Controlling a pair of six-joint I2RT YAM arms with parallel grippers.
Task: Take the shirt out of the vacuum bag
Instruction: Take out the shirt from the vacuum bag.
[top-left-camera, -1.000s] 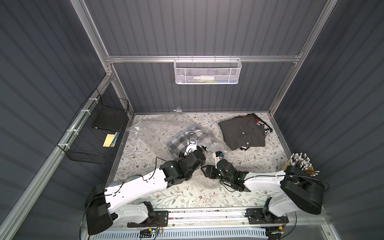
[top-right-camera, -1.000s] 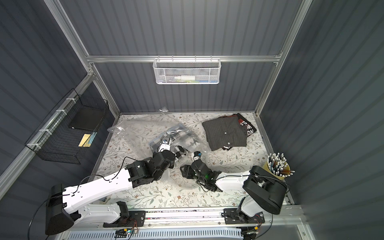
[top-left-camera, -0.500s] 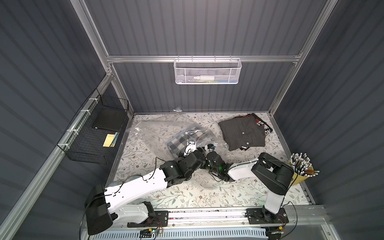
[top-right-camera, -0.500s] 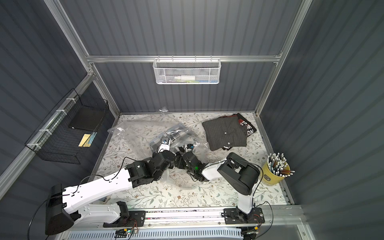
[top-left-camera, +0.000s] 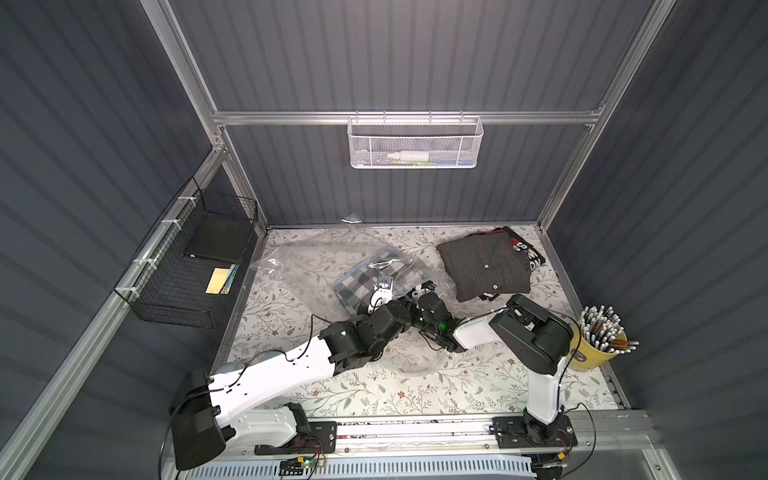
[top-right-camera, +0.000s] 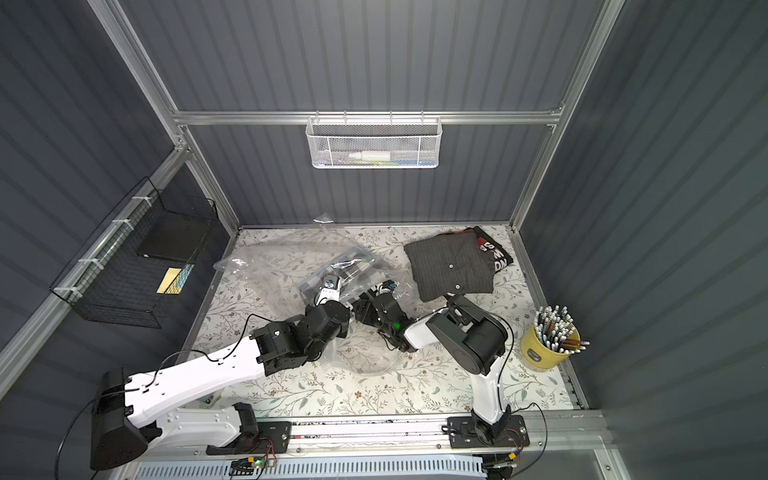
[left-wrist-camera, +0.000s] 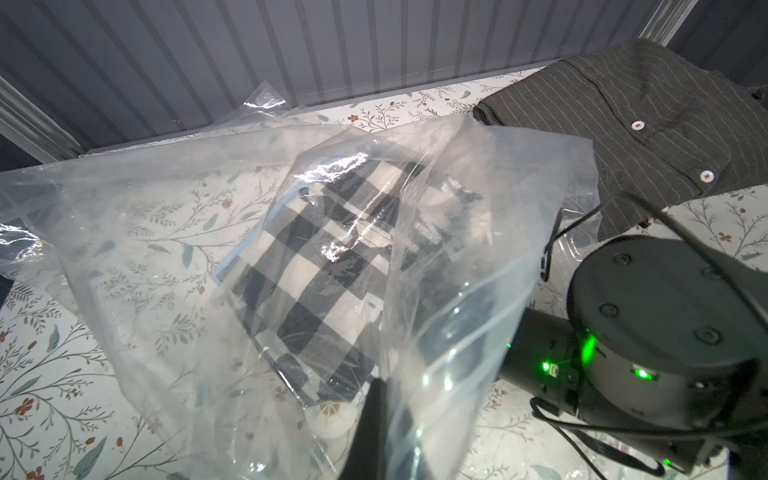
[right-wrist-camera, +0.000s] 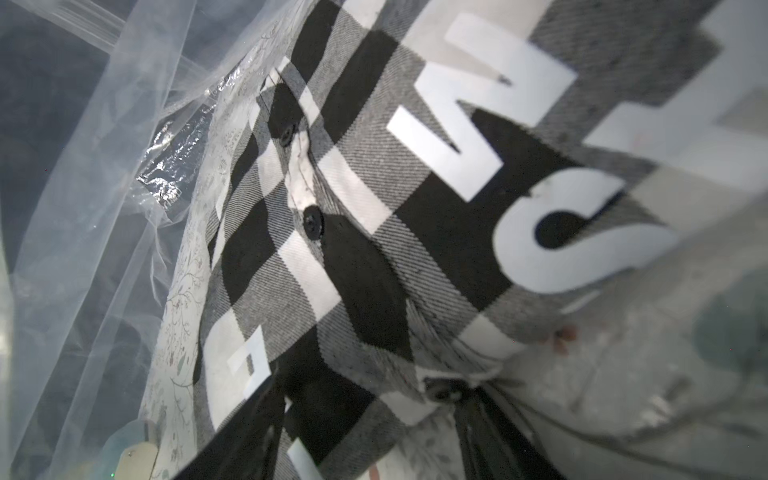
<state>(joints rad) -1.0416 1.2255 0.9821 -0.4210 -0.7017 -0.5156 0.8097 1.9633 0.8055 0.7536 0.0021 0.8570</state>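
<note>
The left claw (left-wrist-camera: 374, 399), pressed together, pinches the mouth of the clear crinkly vacuum bag (left-wrist-camera: 166, 249). The right claw (top-left-camera: 417, 293) is inside it at the black-and-white checked shirt (left-wrist-camera: 307, 266); I cannot tell whether it grips. Best to hold the mouth raised and pull the fabric only.

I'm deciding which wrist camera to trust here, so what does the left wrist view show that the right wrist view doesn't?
Only the left wrist view: the folded grey striped shirt lying outside the vacuum bag, the right arm reaching into it, the ribbed back wall, and the left gripper shut on its film.
Only the right wrist view: from inside the bag, black buttons on the checked shirt and large white lettering.
Both: the vacuum bag holding the checked shirt, over the floral table cover.
</note>
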